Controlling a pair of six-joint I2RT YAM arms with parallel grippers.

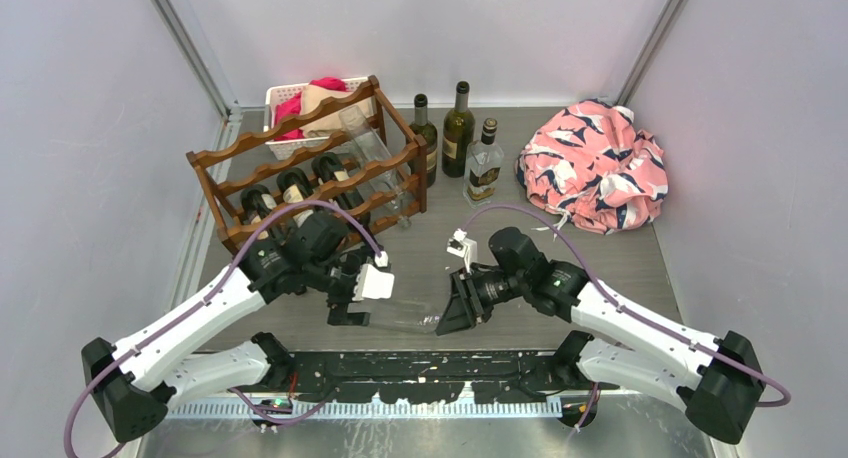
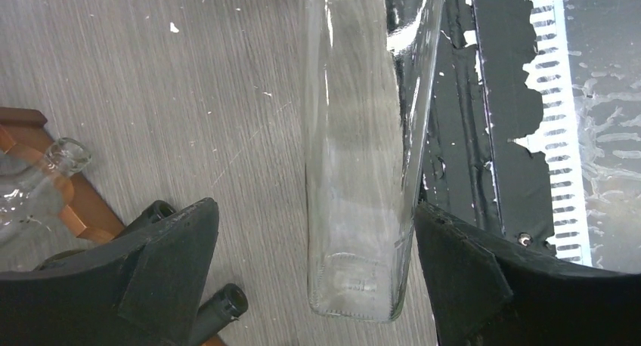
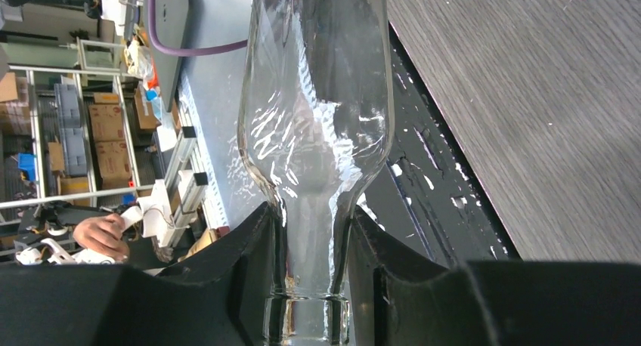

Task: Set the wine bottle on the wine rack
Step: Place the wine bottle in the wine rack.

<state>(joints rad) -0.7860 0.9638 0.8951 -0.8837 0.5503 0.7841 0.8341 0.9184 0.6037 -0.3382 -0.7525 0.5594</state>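
A clear glass wine bottle (image 1: 405, 313) is held lying level near the table's front edge, between my two grippers. My right gripper (image 1: 455, 303) is shut on its neck; in the right wrist view both fingers press the neck (image 3: 311, 233) just below the shoulder. My left gripper (image 1: 350, 303) is open around the bottle's base end (image 2: 363, 270), with a wide gap on one side and the other finger (image 2: 461, 278) close to the glass. The dark reddish-brown wine rack (image 1: 300, 168) stands behind the left arm. It holds three dark bottles (image 1: 300, 193) and a clear one (image 1: 375, 158).
Three bottles (image 1: 458, 128) stand upright at the back, right of the rack. A pink patterned cloth (image 1: 595, 163) lies at the back right. A white slotted basket (image 1: 290, 103) with red cloth sits behind the rack. The black base strip (image 1: 430, 363) runs along the front.
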